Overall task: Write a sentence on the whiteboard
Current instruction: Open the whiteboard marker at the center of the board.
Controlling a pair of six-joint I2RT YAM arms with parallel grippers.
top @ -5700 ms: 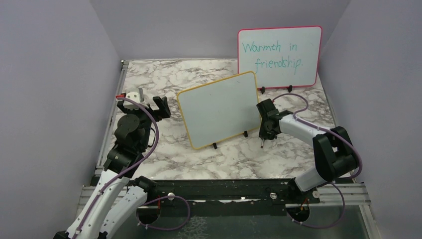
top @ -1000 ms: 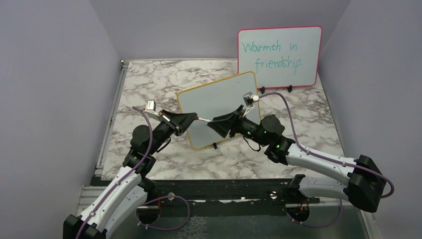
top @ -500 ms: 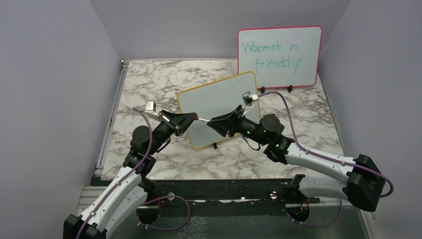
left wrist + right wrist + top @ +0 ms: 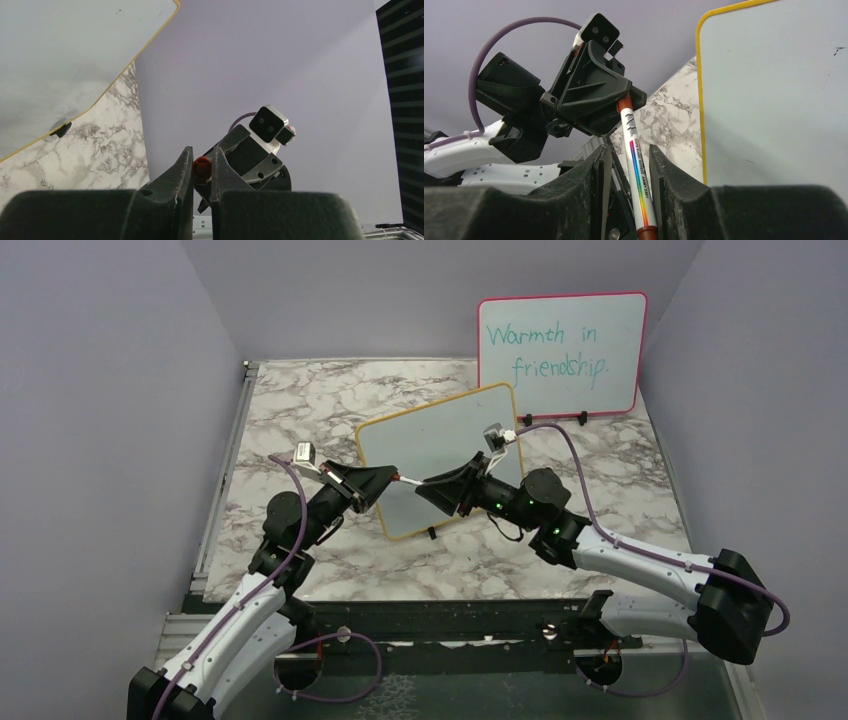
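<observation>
In front of the blank whiteboard (image 4: pixel 437 455), stood on the table (image 4: pixel 300 400), the marker (image 4: pixel 636 170) was clamped at its red cap (image 4: pixel 201 170) by the left pincer (image 4: pixel 202 156). The right pincer (image 4: pixel 629 152) had been narrowed around its barrel, a gap still left; uncapping seemed near, nothing written.

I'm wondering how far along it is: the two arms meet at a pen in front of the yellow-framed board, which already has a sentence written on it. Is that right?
Not quite: the yellow-framed board is blank, as the right wrist view shows. The rest holds: the two arms do meet at a pen in front of it.
</observation>
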